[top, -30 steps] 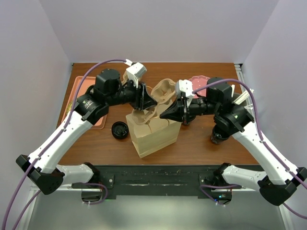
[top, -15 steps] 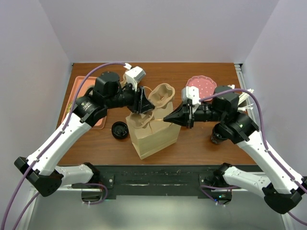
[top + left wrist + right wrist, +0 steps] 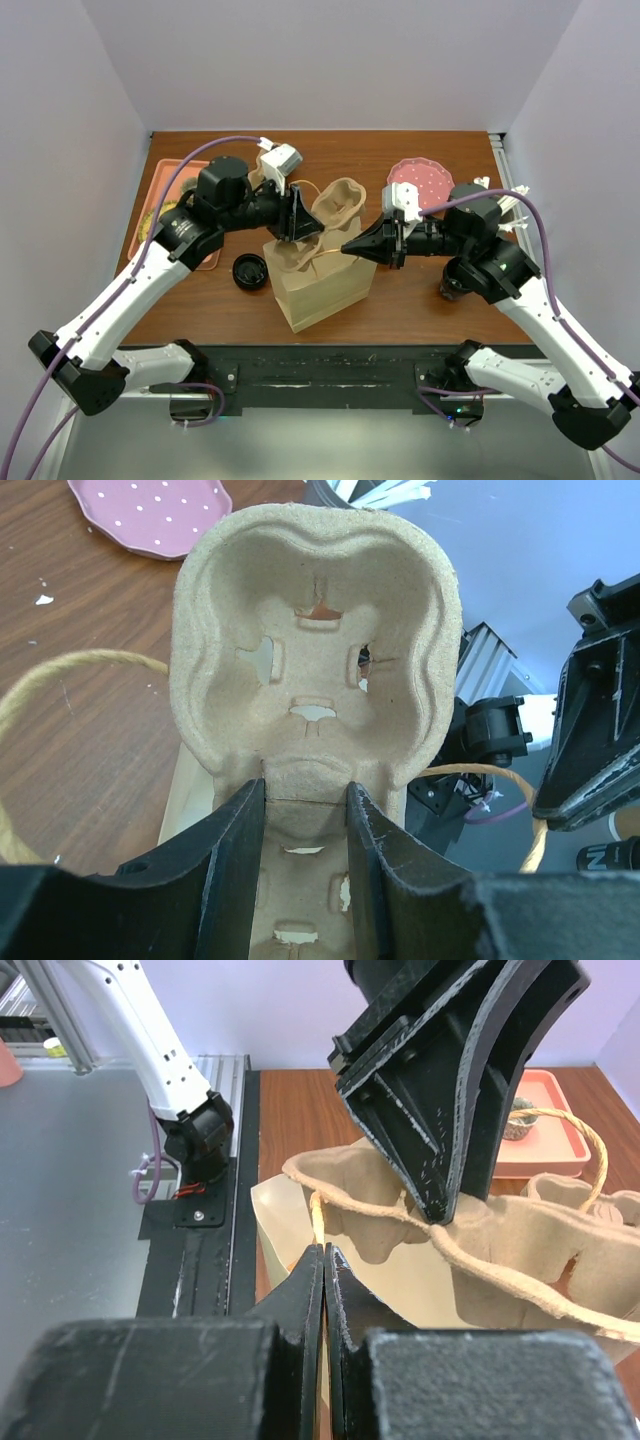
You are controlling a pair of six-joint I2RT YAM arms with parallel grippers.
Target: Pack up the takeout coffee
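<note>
Lowering carrier (image 3: 315,660) toward bag (image 3: 328,290), a bit lower than before; left gripper (image 3: 305,792) squeezes carrier's middle; right gripper (image 3: 322,1256) pinches bag handle (image 3: 318,1222), pulling mouth open; coffee cup (image 3: 250,271) waits left of bag, not packed yet.

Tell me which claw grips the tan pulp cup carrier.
Left claw, clamped on the tan pulp cup carrier; right claw pinches the brown paper bag's twine handle.

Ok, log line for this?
left hand: holds cup carrier at paper bag | right hand: pinches bag handle | coffee cup: on table
</note>
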